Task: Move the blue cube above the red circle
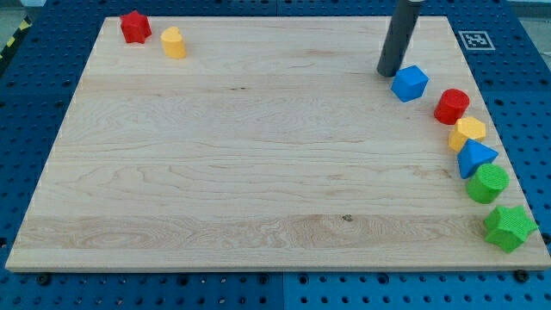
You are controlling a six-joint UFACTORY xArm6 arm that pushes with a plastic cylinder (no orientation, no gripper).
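The blue cube (410,83) lies on the wooden board near the view's upper right. The red circle (451,106) lies just to its lower right, a small gap apart. My tip (388,71) stands at the cube's upper-left side, touching or nearly touching it. The dark rod rises from there out of the view's top.
Below the red circle a row runs down the board's right edge (482,103): a yellow block (467,133), a blue triangle (474,158), a green circle (487,183) and a green star (509,227). A red star (134,27) and a yellow block (173,42) lie at the upper left.
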